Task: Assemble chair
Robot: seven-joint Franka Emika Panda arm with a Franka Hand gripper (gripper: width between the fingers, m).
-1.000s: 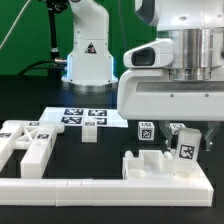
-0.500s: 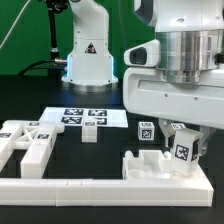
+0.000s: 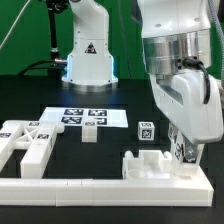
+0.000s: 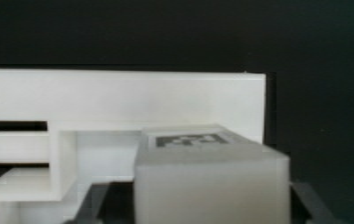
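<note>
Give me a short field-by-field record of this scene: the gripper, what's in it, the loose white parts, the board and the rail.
gripper: low at the exterior view's right, arm tilted, shut on the tagged block
tagged block: white, tags on more than one face, fills the gap between the fingers
loose parts: white blocky cluster at the exterior view's left
small post: upright, just in front of the marker board
tagged cube: alone on the table, beside the arm
marker board: flat, several tags
rail: long, white, along the front
</note>
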